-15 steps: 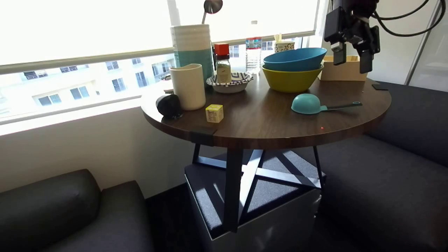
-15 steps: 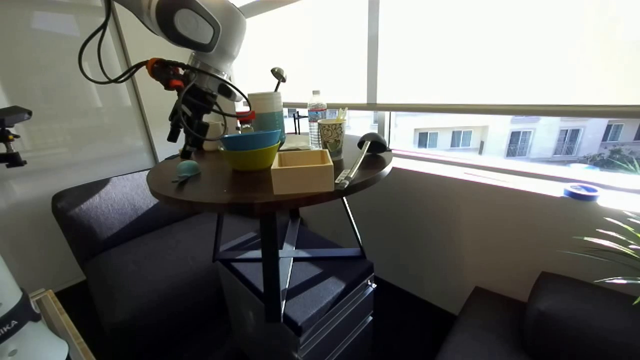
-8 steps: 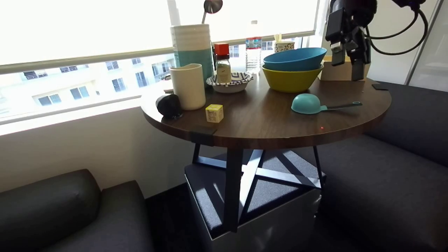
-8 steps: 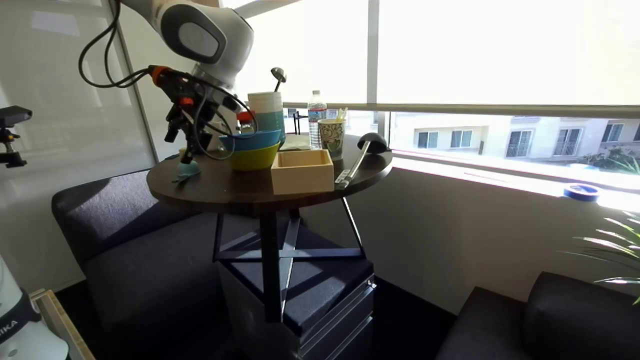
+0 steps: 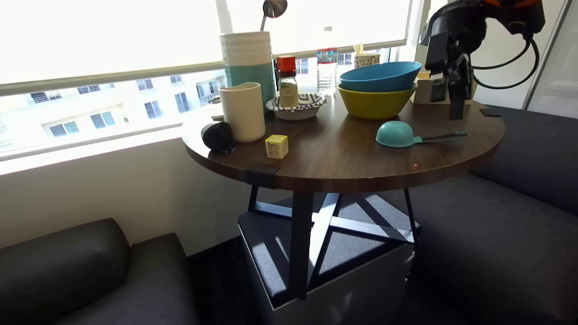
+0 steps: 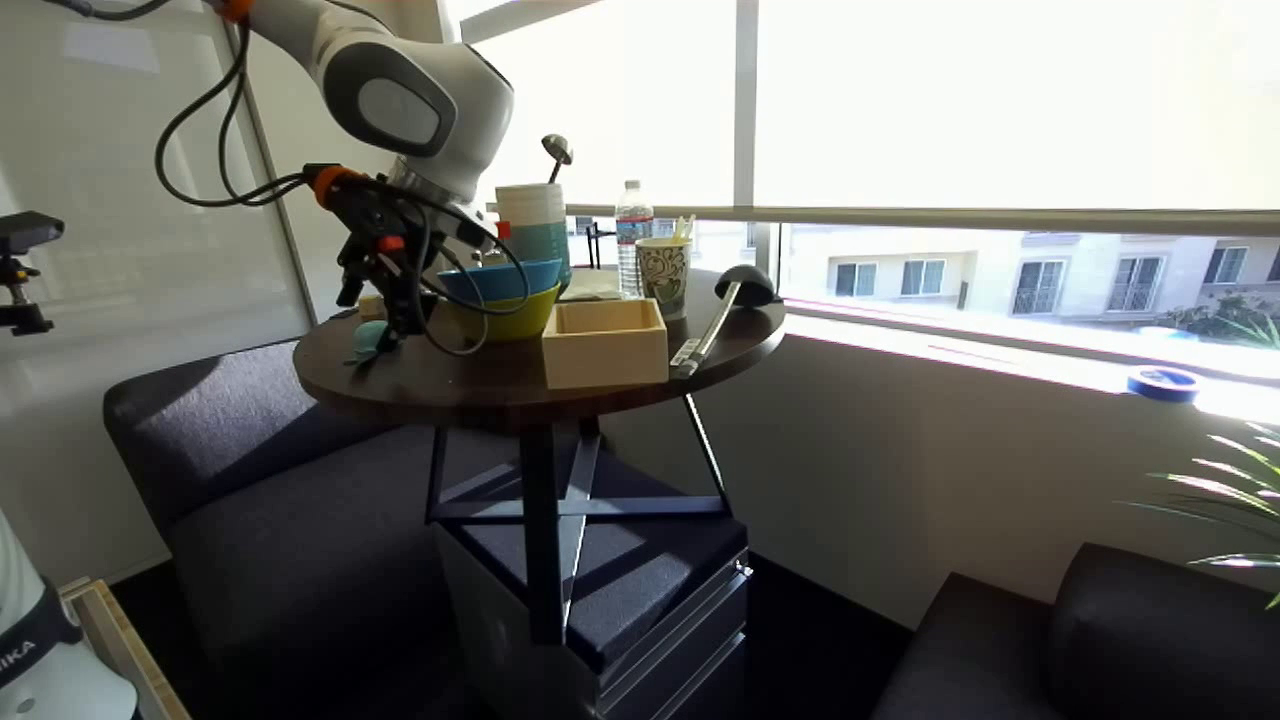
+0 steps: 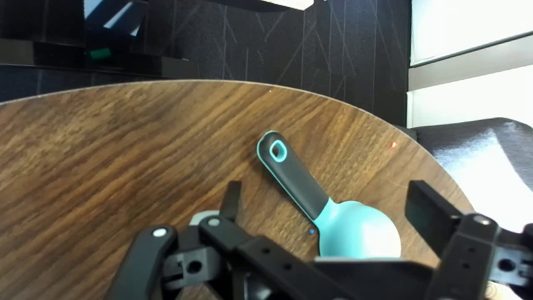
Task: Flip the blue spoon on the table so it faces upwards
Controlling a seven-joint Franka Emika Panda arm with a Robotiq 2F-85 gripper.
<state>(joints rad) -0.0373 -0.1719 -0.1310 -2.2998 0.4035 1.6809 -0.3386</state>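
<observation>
The blue spoon [image 5: 395, 134] lies on the round brown table [image 5: 334, 164] with its domed bowl facing down and its dark handle flat to one side. It also shows in an exterior view [image 6: 368, 338], partly behind a finger. In the wrist view the spoon [image 7: 354, 227] lies between the open fingers, handle pointing up the picture; the gripper's body hides the bowl's lower edge. My gripper [image 5: 447, 101] is open and empty above the table, apart from the spoon. Its fingers stand wide on both sides of the spoon's bowl in the wrist view [image 7: 326, 193].
A blue bowl [image 5: 381, 76] rests in a yellow bowl [image 5: 375, 103] close to the gripper. A wooden box [image 6: 605, 350], a metal ladle [image 6: 725, 310] and a patterned cup [image 6: 662, 275] stand nearby. A white mug [image 5: 244, 113] and a yellow cube [image 5: 277, 146] are farther off.
My gripper has moved down toward the table and turned, so its fingers look closer together in an exterior view. The spoon has not moved.
</observation>
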